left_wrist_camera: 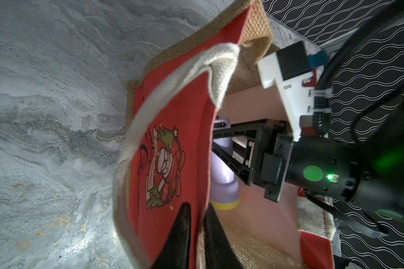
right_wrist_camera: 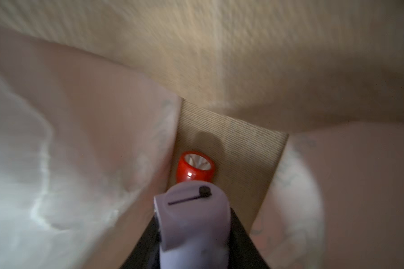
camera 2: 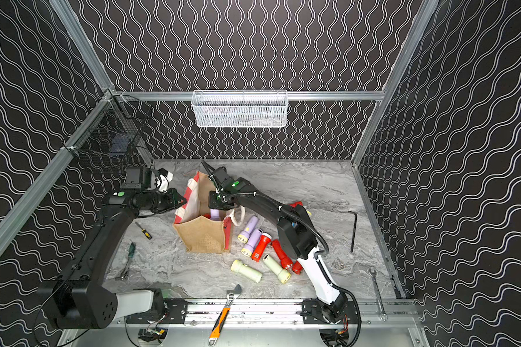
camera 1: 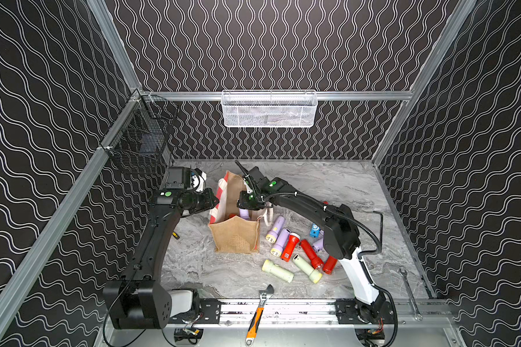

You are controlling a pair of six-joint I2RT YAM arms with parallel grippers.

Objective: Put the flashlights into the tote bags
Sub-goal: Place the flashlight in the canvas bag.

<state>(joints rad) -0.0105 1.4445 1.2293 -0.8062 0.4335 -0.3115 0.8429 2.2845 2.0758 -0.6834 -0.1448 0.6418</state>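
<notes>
The tote bag (camera 1: pixel 235 237) stands open mid-table, burlap front toward the rail. My left gripper (left_wrist_camera: pixel 197 207) is shut on its red-and-white side wall (left_wrist_camera: pixel 173 144), one finger outside and one inside. My right gripper (right_wrist_camera: pixel 192 221) hangs inside the bag's mouth, shut on a lilac flashlight (right_wrist_camera: pixel 191 209) with a yellow rim, also seen in a top view (camera 1: pixel 244 214). A red flashlight (right_wrist_camera: pixel 195 167) lies on the bag's floor. Right of the bag, several flashlights lie loose: lilac (camera 1: pixel 275 229), red (camera 1: pixel 289 247), pale green (camera 1: pixel 277 271), blue (camera 1: pixel 314 230).
An orange-handled wrench (camera 1: pixel 257 315) lies across the front rail and a spanner (camera 1: pixel 409 293) lies near the right wall. A screwdriver (camera 2: pixel 145 232), a green-handled tool (camera 2: pixel 128 258) and a hex key (camera 2: pixel 353 231) lie on the table. White mesh basket (camera 1: pixel 268 109) and black wire basket (camera 1: pixel 139 141) hang on the walls.
</notes>
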